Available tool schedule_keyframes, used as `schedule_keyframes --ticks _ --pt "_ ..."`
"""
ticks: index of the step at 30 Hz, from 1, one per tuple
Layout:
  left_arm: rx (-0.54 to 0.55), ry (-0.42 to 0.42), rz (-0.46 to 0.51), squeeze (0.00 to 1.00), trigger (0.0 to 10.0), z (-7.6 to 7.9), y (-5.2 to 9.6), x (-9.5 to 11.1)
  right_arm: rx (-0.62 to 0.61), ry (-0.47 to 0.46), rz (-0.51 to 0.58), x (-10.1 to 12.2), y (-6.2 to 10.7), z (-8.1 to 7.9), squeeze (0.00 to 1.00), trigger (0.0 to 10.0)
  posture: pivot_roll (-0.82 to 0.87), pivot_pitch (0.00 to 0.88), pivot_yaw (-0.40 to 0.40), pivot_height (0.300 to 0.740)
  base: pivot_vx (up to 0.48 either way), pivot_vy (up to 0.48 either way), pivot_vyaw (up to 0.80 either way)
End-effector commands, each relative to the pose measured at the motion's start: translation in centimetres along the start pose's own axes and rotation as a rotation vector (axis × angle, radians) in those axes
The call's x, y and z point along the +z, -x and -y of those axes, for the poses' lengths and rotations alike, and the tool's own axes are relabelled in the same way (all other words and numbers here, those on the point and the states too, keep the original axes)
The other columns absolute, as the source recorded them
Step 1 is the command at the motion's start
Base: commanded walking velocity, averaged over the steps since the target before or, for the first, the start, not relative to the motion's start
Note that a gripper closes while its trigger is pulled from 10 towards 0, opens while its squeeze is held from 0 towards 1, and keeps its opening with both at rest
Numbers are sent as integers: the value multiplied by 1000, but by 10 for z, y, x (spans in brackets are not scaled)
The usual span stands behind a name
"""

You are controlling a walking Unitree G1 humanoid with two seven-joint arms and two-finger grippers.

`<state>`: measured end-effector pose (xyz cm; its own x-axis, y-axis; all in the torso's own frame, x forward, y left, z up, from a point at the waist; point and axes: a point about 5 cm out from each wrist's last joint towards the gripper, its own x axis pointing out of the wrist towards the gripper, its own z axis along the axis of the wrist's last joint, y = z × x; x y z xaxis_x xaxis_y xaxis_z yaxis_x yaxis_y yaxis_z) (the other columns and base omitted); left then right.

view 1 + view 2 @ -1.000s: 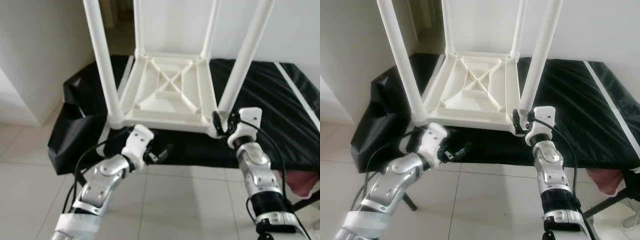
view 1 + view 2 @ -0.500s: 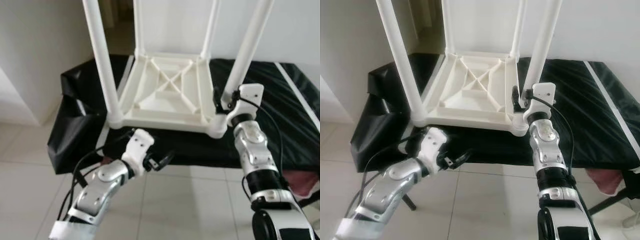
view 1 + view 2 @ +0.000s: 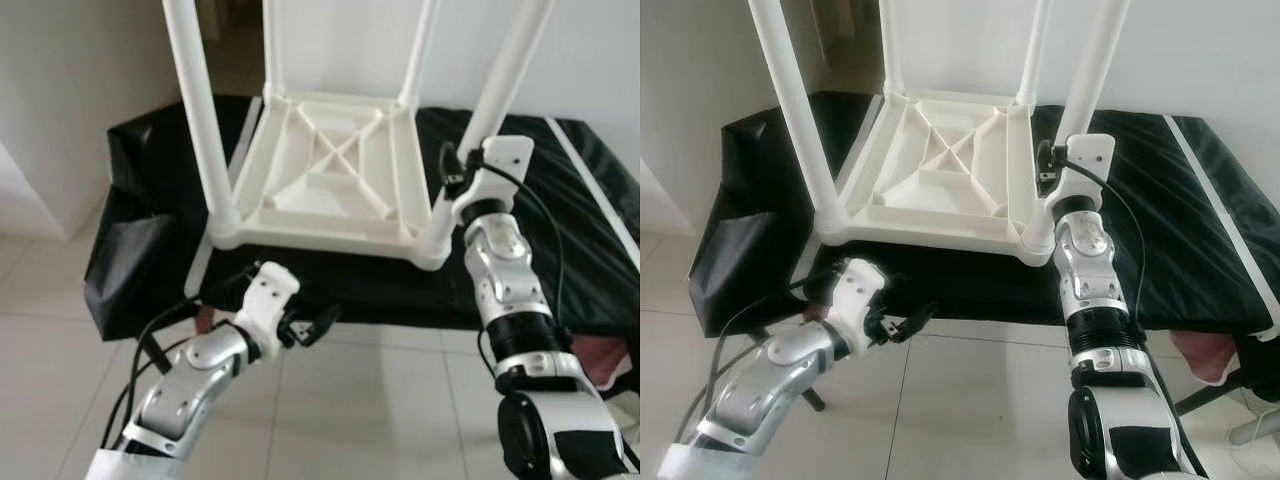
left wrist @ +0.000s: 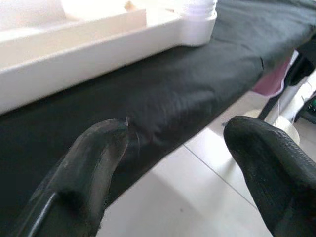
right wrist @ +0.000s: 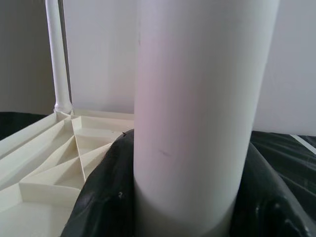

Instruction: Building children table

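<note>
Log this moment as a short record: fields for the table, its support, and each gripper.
table: white plastic table upside down, four legs pointing up
support: black-covered surface
right gripper: right gripper closed around the near right leg, low down near its socket
left gripper: left gripper open, holding nothing, just in front of the near edge of the covered surface, over the tiled floor

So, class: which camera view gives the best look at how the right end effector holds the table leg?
The right wrist view: the near right leg is seen up close, with a black finger on either side. Both eye views show the right end effector from above, low on that leg of the upturned white table.
</note>
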<state>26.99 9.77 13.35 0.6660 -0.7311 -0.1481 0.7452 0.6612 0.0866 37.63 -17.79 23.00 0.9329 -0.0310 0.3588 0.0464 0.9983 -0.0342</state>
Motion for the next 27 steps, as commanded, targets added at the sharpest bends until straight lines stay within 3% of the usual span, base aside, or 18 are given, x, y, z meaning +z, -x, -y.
schedule_keyframes --ticks 1,4,10,11,12,13,14,16,17,27 --pt "-114 -2 -13 0 10000 6 2 -2 -10 28 -77 -13 2 3 0 10000 41 74 -43 740 0 0 0" --pt "-47 -6 -24 0 10000 -8 3 -2 -16 32 -93 -15 2 2 0 10000 40 77 -46 740 0 0 0" --pt "-21 -8 -26 0 10000 -13 3 -1 -23 14 -94 -15 1 3 0 10000 39 77 -46 740 0 0 0" --pt "0 -5 -24 0 10000 -18 4 0 -30 -4 -91 -14 0 4 467 10000 38 75 -47 740 0 0 0" --pt "14 -4 -22 0 10000 -21 4 1 -37 -14 -91 -13 -1 5 1000 10000 38 71 -47 740 0 0 0" --pt "25 1 -18 0 10000 -24 5 2 -37 -18 -83 -11 -2 5 1000 10000 38 71 -47 740 0 0 0" --pt "32 2 -15 0 10000 -25 5 3 -37 -13 -82 -10 -3 5 227 10000 38 67 -47 740 0 0 0" --pt "32 2 -15 0 10000 -25 5 3 -37 -13 -82 -10 -3 5 227 10000 38 67 -47 740 0 0 0" --pt "34 3 -14 0 10000 -26 5 3 -35 -11 -78 -9 -3 4 0 10000 38 67 -47 740 0 0 0" --pt "55 11 -15 0 10000 -29 3 3 -28 -35 -116 -10 -9 2 0 10000 41 57 -48 740 0 0 0"
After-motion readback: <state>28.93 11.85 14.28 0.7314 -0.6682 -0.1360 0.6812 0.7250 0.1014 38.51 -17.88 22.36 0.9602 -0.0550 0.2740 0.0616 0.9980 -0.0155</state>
